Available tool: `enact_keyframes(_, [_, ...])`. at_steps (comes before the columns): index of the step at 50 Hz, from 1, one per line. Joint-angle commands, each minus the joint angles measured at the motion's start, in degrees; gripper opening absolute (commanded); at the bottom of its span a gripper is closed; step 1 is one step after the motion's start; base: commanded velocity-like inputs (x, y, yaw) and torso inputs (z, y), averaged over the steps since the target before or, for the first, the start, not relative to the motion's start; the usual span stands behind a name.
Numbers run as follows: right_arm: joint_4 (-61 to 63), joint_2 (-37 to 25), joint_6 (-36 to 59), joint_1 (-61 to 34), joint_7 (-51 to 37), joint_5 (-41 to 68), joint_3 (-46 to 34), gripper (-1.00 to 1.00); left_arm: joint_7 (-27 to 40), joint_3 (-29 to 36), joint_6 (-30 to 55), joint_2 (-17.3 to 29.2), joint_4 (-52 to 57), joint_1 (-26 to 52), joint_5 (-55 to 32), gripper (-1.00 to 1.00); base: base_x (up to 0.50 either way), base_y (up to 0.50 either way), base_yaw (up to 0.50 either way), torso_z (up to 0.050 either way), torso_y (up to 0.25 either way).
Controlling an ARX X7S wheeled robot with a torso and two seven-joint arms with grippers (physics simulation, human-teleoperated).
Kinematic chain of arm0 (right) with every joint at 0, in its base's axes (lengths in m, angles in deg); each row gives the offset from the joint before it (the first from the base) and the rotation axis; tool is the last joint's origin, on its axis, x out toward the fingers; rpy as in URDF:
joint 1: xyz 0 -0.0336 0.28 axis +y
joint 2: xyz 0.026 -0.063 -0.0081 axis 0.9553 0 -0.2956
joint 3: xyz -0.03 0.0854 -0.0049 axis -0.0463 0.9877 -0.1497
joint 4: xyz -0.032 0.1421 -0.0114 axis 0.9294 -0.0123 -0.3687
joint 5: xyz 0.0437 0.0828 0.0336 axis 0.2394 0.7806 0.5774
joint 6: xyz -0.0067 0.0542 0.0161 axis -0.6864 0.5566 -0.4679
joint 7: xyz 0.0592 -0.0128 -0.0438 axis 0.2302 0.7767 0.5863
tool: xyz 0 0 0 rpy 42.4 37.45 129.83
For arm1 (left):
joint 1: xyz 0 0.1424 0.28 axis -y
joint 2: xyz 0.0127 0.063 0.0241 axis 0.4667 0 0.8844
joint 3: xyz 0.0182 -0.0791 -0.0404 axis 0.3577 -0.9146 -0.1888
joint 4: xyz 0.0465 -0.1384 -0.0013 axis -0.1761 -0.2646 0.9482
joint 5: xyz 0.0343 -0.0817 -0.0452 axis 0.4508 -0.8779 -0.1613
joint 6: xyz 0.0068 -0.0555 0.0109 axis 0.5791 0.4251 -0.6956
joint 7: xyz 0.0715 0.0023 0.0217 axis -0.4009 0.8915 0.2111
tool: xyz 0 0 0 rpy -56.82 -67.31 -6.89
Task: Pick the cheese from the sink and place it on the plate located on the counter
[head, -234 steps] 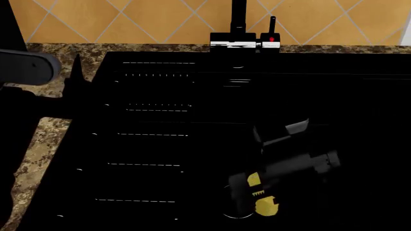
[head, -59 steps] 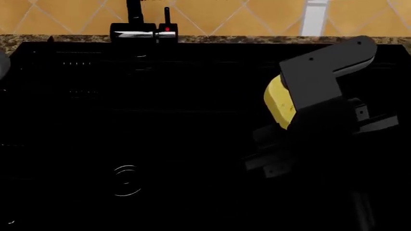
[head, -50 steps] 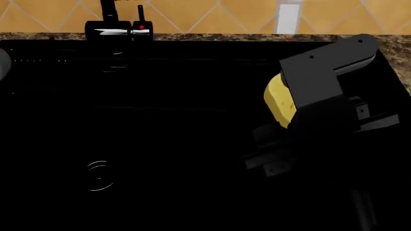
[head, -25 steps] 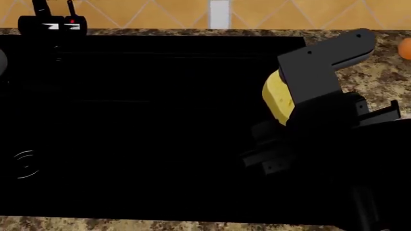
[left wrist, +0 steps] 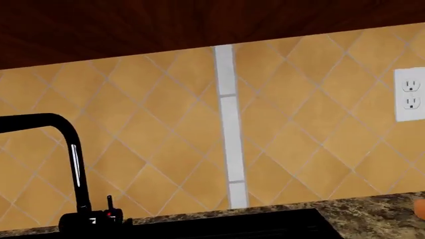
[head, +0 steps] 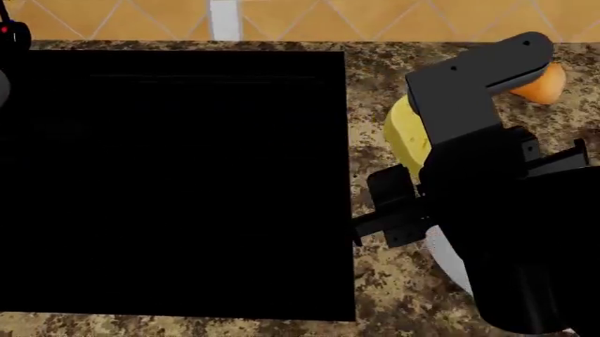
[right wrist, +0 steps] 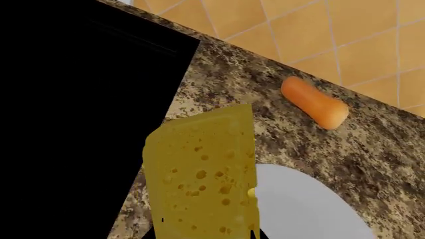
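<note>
**Ana:** Over the bench [head: 375,295], just right of the sink [head: 178,182], the right arm's fingers [head: 422,151] are clamped on the cheese [right wrist: 199,174]. It hangs clear of the surface, near the plate [right wrist: 305,209] but only partly above its rim.

**Ben:** What might go wrong?

**Ana:** I'd say letting go now could drop the wedge on the rim or the stone, because most of it is beside the plate. It is held tall and upright, so it may also topple when set down.

**Ben:** And the count?

**Ana:** One cheese, one plate, one sink, one orange squash [right wrist: 315,104] lying farther back. The left arm's fingers are out of sight; its camera shows only wall tiles, the faucet [left wrist: 73,174] and an outlet [left wrist: 410,94].
</note>
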Motion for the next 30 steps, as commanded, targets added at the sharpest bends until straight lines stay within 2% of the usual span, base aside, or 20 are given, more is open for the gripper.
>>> enact_keyframes(1, [0.42,1.12,-0.17,0.10,5.90,-8.55,-1.48,-1.00,-0.14,-0.05,-0.92,-0.18,-0.82,0.08,-0.39,1.00,0.00,-0.50,0.00,0.000,0.000])
enact_keyframes(23, [-0.39,0.64,-1.23,-0.22,6.40,-7.46,-3.35,-1.00,0.88,0.18,-0.72,-0.02,-0.83,0.55,-1.62,1.00,0.00,-0.50,0.00,0.000,0.000])
enact_keyframes(30, [-1.00,0.73,-1.13,-0.76,5.91,-7.14,-4.03,-1.00,1.18,-0.05,-0.67,0.07,-0.78,0.63,-2.17,1.00,0.00,0.00,0.00,0.000,0.000])
